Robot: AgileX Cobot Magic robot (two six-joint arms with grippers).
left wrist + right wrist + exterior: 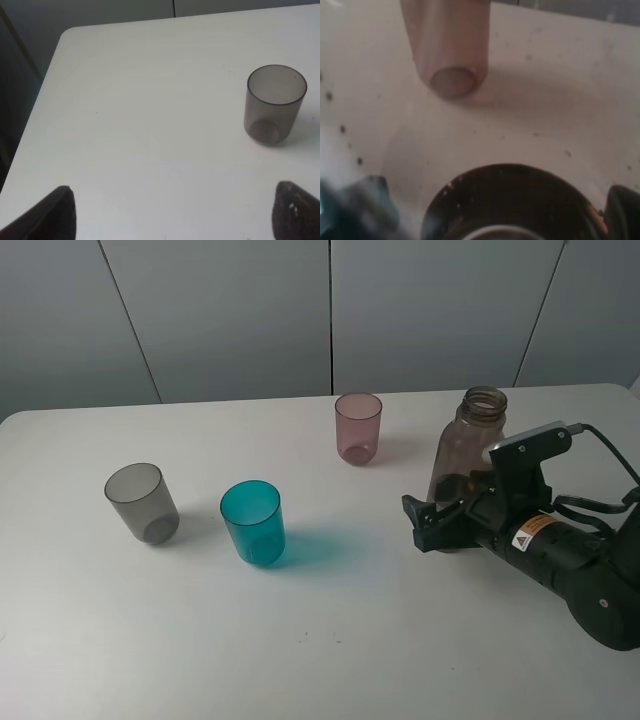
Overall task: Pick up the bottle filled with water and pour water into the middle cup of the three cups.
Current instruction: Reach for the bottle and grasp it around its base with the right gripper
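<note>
Bottle (pixel 470 445): brownish-pink and see-through, stands upright on the right part of the white table (pixel 330 640), wide neck open at the top
Right gripper (pixel 440 518): sits low by the foot of the bottle, jaws spread wide, one finger on each side of it; cannot tell if the fingers touch the plastic
Middle cup (pixel 253 522): teal-blue, stands upright with the open end up, well apart from the bottle, towards the left
Grey cup (pixel 143 502): stands upright, furthest left, near the teal one but not touching
Pink cup (pixel 358 428): stands upright further back, between the teal one and the bottle, apart from both; looks blurry in the right wrist view, which is tinted pink all over
Left gripper (pixel 175 215): hangs over the left part of the table, jaws spread wide, only bare table between the tips, grey cup ahead and well apart
Water: hard to see; lower part of the bottle looks darker, cannot tell how full
</note>
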